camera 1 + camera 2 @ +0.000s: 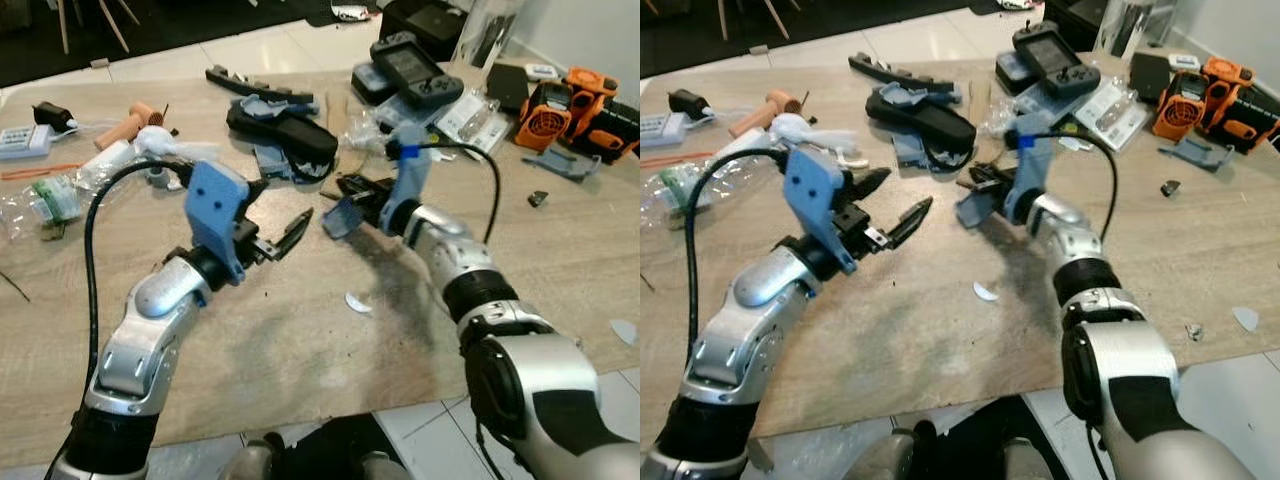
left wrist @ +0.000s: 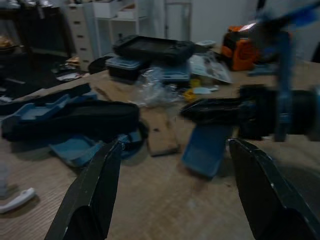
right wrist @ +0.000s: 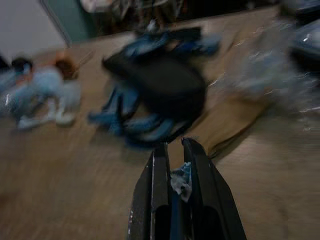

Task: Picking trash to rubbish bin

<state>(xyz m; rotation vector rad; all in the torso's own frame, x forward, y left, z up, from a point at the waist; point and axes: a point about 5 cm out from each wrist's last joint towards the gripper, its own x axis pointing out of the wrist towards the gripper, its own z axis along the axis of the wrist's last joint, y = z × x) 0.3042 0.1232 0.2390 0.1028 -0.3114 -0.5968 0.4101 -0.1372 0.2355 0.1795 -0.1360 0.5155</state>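
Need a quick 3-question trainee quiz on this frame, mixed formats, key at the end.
1. True or false: the left gripper holds a scrap.
2. What is pinched in the right gripper? A) small pale crumpled scrap B) orange tool C) black game controller
3. Fill in: a small white scrap lies on the ___ between the two arms.

Key
1. False; its fingers are spread with nothing between them.
2. A
3. Table

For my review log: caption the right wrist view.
Right gripper, jaws nearly shut on a small scrap, above the table.
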